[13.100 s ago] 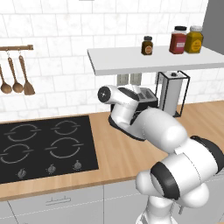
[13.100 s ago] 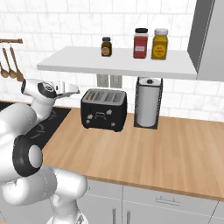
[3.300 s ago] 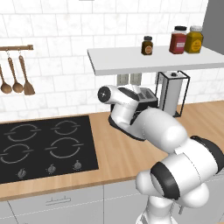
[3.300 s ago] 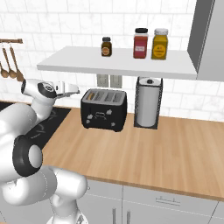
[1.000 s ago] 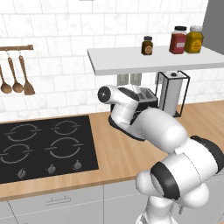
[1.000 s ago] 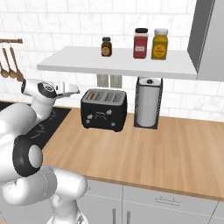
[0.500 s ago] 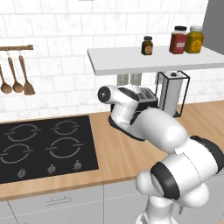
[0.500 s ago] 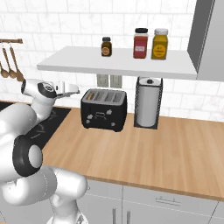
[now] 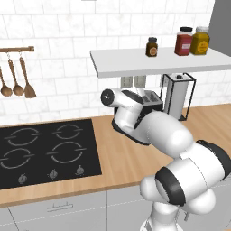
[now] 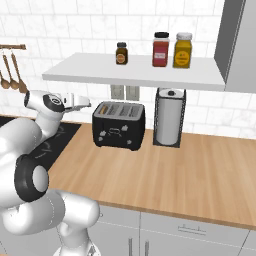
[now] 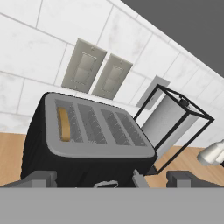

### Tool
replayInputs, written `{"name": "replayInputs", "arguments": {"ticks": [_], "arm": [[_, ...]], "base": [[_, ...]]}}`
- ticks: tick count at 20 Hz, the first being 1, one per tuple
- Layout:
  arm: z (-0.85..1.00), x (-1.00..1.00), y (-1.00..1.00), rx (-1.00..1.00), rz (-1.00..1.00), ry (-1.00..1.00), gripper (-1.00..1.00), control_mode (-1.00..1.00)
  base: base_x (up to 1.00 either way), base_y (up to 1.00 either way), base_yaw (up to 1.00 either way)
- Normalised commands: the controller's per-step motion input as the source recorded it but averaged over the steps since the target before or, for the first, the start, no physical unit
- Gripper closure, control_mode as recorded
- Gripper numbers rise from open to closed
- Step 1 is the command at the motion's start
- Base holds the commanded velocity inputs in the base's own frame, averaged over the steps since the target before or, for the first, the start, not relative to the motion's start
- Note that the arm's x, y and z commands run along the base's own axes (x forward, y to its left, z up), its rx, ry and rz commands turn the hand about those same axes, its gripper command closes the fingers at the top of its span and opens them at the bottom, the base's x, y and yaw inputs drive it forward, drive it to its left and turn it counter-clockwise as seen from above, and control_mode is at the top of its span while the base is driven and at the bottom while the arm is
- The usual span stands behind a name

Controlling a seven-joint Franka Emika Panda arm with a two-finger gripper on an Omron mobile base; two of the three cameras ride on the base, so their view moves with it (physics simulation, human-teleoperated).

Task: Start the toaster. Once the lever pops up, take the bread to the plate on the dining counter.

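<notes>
Jaws released (spread wide) above black four-slot toaster [image 11: 87, 144], bread [image 11: 64, 124] in one slot.

Both base views look forward from behind, sharing the toaster [image 10: 118, 125]; hand view looks down close above it.

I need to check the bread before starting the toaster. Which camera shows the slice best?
The hand view: it looks down into the toaster, and the bread shows tan in the leftmost slot. The right base view gives just a thin tan sliver at the toaster's left end. In the left base view the arm covers most of the toaster.
</notes>
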Motion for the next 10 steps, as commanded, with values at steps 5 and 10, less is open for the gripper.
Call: {"name": "replayInputs", "arguments": {"ticks": [5, 10], "arm": [[0.0, 0.0, 0.0, 0.0, 0.0, 0.0, -1.0, -1.0], [0.0, 0.0, 0.0, 0.0, 0.0, 0.0, -1.0, -1.0]], "base": [[0.0, 0.0, 0.0], [0.0, 0.0, 0.0]]}}
